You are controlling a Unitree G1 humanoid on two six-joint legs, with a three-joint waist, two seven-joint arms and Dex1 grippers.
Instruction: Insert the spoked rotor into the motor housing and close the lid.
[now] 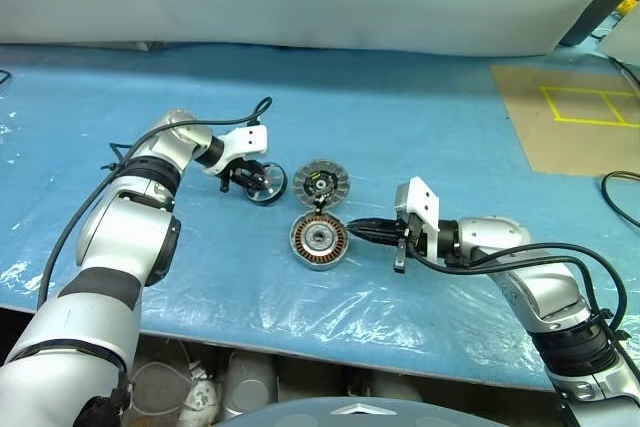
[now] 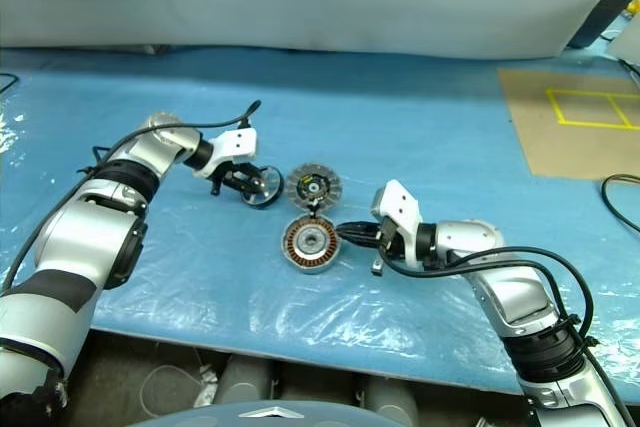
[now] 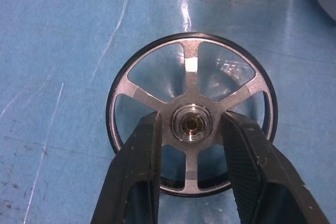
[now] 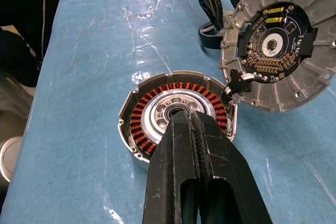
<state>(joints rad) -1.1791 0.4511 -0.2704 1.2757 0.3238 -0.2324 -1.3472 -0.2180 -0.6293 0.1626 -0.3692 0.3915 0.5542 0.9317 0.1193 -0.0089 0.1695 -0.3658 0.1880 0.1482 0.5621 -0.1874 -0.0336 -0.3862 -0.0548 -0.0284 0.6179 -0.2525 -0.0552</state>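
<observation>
Two black fingers of the left end effector [image 3: 191, 145] sit on either side of the spoked rotor's [image 3: 191, 114] hub, near mid-table. I think picking it up comes next. Right end effector [image 1: 362, 231], pressed together, rests at the motor housing [image 1: 318, 239], beside the lid [image 1: 320, 182].

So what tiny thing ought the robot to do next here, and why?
Probably close the left tool fully on the hub of the small black-rimmed silver spoked wheel, then lift. Its fingers straddle that hub, and the round copper-wound motor housing lies open beside the right tool.
</observation>
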